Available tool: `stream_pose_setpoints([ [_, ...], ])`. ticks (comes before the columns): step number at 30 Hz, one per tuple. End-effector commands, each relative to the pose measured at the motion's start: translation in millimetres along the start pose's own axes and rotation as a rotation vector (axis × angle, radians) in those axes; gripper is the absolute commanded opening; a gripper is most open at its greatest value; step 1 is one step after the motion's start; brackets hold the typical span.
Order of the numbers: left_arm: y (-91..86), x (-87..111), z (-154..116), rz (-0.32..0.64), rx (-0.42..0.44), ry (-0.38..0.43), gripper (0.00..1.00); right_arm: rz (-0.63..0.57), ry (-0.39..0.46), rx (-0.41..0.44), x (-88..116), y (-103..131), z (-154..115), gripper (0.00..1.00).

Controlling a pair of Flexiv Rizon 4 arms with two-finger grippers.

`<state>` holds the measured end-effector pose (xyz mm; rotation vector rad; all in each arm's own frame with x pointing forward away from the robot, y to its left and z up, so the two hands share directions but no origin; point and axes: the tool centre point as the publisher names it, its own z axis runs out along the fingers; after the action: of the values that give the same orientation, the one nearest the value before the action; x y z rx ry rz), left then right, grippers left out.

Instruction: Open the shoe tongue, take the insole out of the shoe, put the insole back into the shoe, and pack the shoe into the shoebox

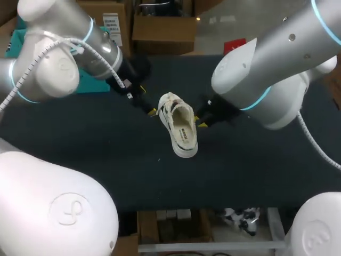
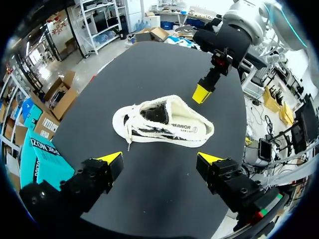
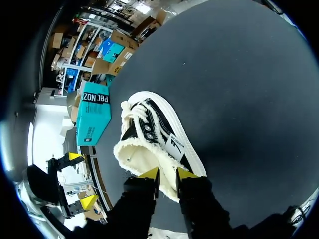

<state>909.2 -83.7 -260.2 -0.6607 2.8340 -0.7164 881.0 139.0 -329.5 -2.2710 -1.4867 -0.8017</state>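
Overhead: white shoe (image 1: 178,125) near middle of dark table (image 1: 80,144).
Left wrist: left gripper (image 2: 159,159) spread wide, empty, shoe ahead of it, untouched.
Right wrist: right gripper (image 3: 167,174) slightly open at shoe's collar rim; teal shoebox (image 3: 92,117) beyond shoe.

Dark desk (image 1: 256,170) in front of me, flat black top. One white shoe (image 1: 179,124) w/ black trim sits approx. mid-desk, toe to far side, heel toward me, opening up. Teal box (image 3: 92,117) at far-left edge, well apart from shoe.
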Motion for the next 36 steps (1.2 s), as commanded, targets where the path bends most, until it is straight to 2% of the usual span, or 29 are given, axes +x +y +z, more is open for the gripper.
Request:
stream_pose_setpoints([
  [1, -4.3, 4.0, 5, -0.054, -0.110, -0.117, 1.00, 0.006, 0.027, 0.200, -6, 9, -11, 1.00],
  [8, -4.3, 4.0, 5, -0.054, -0.110, -0.117, 1.00, 0.006, 0.027, 0.200, -6, 9, -11, 1.00],
  [9, -4.2, 3.5, 10, -0.085, -0.118, -0.113, 1.00, 0.006, 0.027, 0.200, -6, 9, -11, 1.00],
  [10, -4.8, 2.4, 15, -0.125, -0.129, -0.106, 1.00, 0.006, -0.002, 0.166, -6, 11, -13, 1.00],
  [11, -5.0, 3.3, 19, -0.144, -0.142, -0.110, 1.00, -0.031, 0.003, 0.171, -7, 14, -18, 1.00],
  [13, -5.0, 5.8, 25, -0.185, -0.148, -0.093, 1.00, -0.026, -0.040, 0.135, -8, 18, -26, 1.00],
  [15, -3.8, 9.3, 30, -0.207, -0.154, -0.085, 1.00, -0.066, -0.045, 0.138, -11, 22, -35, 1.00],
  [16, -2.7, 10.7, 32, -0.221, -0.161, -0.086, 1.00, -0.057, -0.057, 0.113, -13, 23, -40, 1.00],
  [19, -1.0, 11.9, 36, -0.280, -0.161, -0.082, 1.00, -0.097, -0.076, 0.107, -18, 28, -50, 1.00],
  [21, -1.5, 11.9, 40, -0.330, -0.164, -0.090, 1.00, -0.142, -0.081, 0.150, -22, 35, -56, 1.00],
  [23, -2.8, 12.2, 44, -0.365, -0.186, -0.106, 1.00, -0.142, -0.081, 0.150, -22, 35, -56, 1.00],
  [32, -2.8, 12.2, 44, -0.365, -0.186, -0.106, 1.00, -0.142, -0.081, 0.150, -22, 35, -56, 1.00],
  [36, -6.8, 13.7, 59, -0.437, -0.203, -0.082, 1.00, -0.197, -0.175, 0.095, -15, 41, -68, 1.00],
])
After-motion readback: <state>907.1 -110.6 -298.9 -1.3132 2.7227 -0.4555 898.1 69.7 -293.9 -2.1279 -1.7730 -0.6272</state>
